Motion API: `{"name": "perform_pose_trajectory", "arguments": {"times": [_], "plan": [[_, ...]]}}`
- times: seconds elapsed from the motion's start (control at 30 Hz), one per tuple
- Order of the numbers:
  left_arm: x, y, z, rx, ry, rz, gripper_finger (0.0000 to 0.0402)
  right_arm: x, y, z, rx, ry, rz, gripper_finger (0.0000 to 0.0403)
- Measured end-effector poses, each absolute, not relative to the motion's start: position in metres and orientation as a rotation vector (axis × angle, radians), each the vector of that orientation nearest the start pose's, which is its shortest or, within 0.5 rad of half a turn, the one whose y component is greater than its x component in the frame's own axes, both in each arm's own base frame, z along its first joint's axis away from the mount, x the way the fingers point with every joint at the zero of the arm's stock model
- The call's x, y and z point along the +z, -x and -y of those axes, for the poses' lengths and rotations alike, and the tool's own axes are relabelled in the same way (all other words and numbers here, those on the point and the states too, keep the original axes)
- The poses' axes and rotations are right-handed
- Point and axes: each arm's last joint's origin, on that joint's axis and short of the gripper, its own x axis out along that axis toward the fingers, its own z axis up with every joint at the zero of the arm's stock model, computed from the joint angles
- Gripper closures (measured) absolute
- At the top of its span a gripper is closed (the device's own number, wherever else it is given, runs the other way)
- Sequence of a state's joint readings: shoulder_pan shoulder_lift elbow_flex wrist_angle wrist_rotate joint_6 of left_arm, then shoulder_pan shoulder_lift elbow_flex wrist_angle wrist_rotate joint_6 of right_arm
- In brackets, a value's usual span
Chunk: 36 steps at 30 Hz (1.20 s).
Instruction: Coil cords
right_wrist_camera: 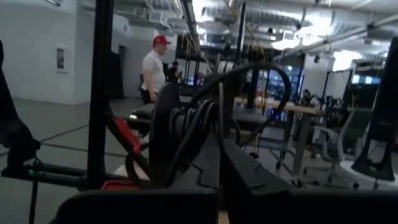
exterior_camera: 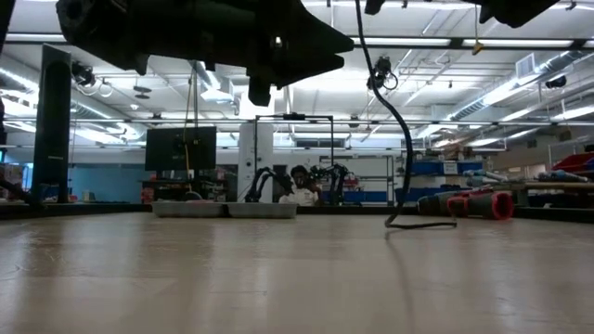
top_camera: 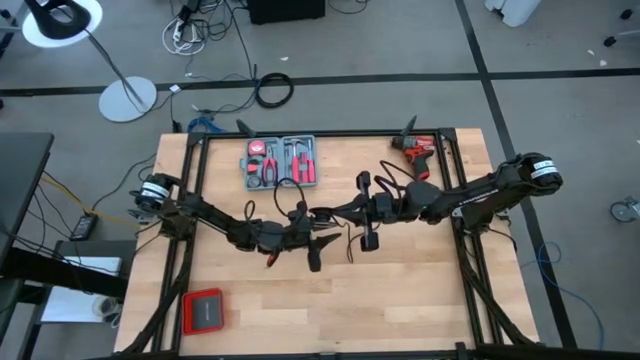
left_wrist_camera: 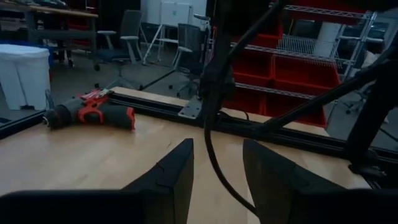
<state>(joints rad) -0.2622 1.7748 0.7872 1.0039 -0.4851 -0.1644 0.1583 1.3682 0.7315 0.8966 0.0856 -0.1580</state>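
Two dark jointed arms with white-banded bases, each ending in black tapered fingers.

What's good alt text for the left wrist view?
The left hand is open, with a thin black cable hanging down between its two dark fingers over a wooden table. A red and black drill lies on the table beyond.

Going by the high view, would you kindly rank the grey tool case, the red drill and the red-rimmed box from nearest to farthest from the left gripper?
From the left gripper:
1. Grey tool case, at the far edge, nearest.
2. Red drill, far right.
3. Red-rimmed box, near-left corner, farthest.
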Motion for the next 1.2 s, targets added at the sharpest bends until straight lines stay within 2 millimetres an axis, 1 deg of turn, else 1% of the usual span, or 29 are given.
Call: {"name": "perform_pose_trajectory", "arguments": {"times": [0.13,0.23,0.53,0.87,1.03,1.2], "plan": [[0.192,-0.344,0.078,0.218,0.173,0.034,0.0260,0.291,-0.289,-0.045,0.047,0.148,0.290,0.0402],[0.198,-0.348,0.080,0.187,0.180,0.048,0.0260,0.292,-0.289,-0.045,0.044,0.159,0.295,0.0402],[0.215,-0.364,0.077,0.204,0.135,0.009,0.0260,0.294,-0.288,-0.049,0.057,0.154,0.320,0.0402],[0.210,-0.367,0.072,0.233,0.112,-0.064,0.0259,0.294,-0.287,-0.055,0.077,0.149,0.321,0.0402],[0.209,-0.366,0.070,0.303,0.102,-0.069,0.0259,0.294,-0.287,-0.055,0.078,0.139,0.321,0.0402],[0.210,-0.367,0.072,0.254,0.109,-0.060,0.0259,0.294,-0.287,-0.055,0.078,0.139,0.321,0.0402]]}}
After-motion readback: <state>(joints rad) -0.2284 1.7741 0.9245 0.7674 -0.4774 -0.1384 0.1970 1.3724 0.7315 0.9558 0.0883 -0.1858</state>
